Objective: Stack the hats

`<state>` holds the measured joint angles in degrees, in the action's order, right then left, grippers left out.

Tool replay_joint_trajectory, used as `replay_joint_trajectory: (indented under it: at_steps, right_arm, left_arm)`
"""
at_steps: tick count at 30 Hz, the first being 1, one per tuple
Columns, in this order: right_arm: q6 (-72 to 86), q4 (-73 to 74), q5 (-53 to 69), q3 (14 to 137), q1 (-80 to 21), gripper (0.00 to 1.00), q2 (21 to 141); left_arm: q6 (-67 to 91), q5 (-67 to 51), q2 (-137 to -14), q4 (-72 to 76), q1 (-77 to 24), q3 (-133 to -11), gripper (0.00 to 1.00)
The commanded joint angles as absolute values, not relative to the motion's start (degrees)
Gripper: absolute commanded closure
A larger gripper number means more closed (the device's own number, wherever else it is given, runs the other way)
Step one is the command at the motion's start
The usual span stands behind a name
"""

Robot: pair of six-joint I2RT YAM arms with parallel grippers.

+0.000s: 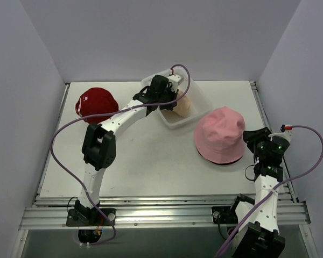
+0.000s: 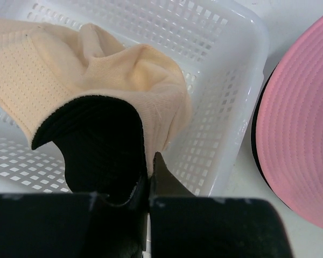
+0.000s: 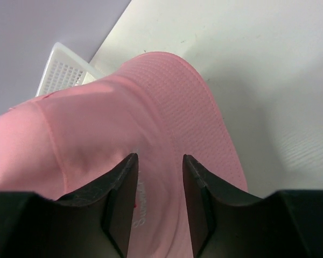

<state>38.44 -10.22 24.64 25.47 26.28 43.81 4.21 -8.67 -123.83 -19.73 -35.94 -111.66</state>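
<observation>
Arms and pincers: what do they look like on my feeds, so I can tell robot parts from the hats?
The left arm and right arm are white tube links joined by bulky black joint housings. Loose purple cabling runs alongside: left cable, right cable. Small green lights show on the right wrist. The left pincer and right pincer have flat matte black fingers, without visible markings.

3 hats (image 1: 220, 134), 1 basket (image 1: 203, 101), 2 arms (image 1: 99, 145)
</observation>
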Motion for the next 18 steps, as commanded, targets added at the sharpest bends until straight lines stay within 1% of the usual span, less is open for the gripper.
replay_joint_trajectory:
  at_steps: [1,3,4,7,8,13,16,18]
  right_arm:
    - [35.34,-5.81,26.81,31.63,26.72,0.64,39.83]
    - [34.72,-3.87,26.89,33.47,26.72,0.6,38.24]
    - [34.63,-3.78,28.03,33.83,26.72,0.52,36.41]
    - [33.05,-3.61,31.62,36.72,26.72,0.45,34.28]
    - [31.39,-2.73,31.99,37.96,26.72,0.44,34.1]
    - [30.58,-1.49,30.41,43.5,25.58,0.41,36.12]
    - [33.56,-6.48,34.88,44.65,25.4,0.39,36.83]
    - [37.33,-13.51,39.08,45.44,25.4,0.37,37.0]
  left_arm:
    - [4.48,-9.49,-117.09,-17.84,-35.68,-113.03,0.98]
    - [4.48,-9.84,-115.23,-18.02,-35.77,-112.77,0.98]
    - [4.48,-10.45,-113.14,-17.76,-35.86,-112.59,0.98]
    - [4.31,-14.14,-108.65,-18.01,-35.77,-111.71,0.98]
    - [3.96,-16.5,-107.68,-18.63,-35.86,-111.88,0.98]
    - [2.9,-18.89,-99.87,-22.41,-35.86,-110.32,0.98]
    - [2.81,-24.76,-95.2,-23.99,-35.95,-107.42,0.98]
    - [2.46,-30.11,-92.82,-26.61,-36.21,-106.18,0.98]
